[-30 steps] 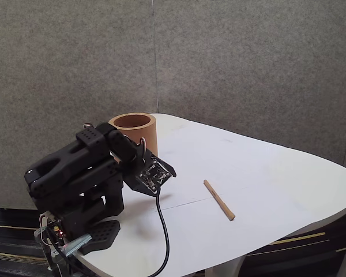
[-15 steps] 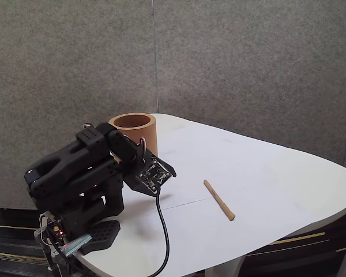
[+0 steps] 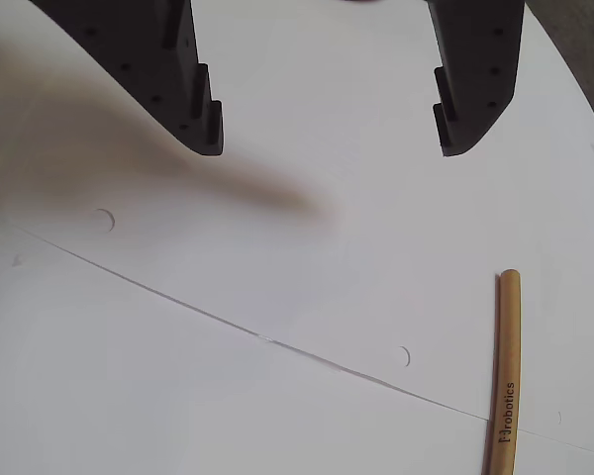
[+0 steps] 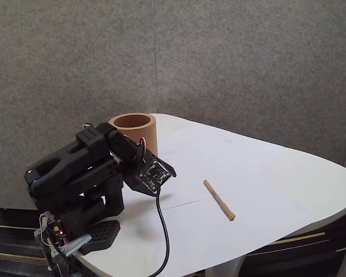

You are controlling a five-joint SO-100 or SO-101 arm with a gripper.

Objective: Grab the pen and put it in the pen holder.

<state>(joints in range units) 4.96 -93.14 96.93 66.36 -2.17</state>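
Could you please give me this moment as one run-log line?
gripper: open, empty | pen: flat on table, ungrasped | holder: upright

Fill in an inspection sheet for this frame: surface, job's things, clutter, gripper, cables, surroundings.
Surface: white table, rounded edge, with a thin seam line.
Job's things: pen lying flat, untouched; pen holder upright behind the arm.
Clutter: nothing seen.
Gripper: gripper open above bare table, holding nothing; in the wrist view the pen lies to its lower right.
Cables: black cable trails off the front edge.
Surroundings: grey partition wall.
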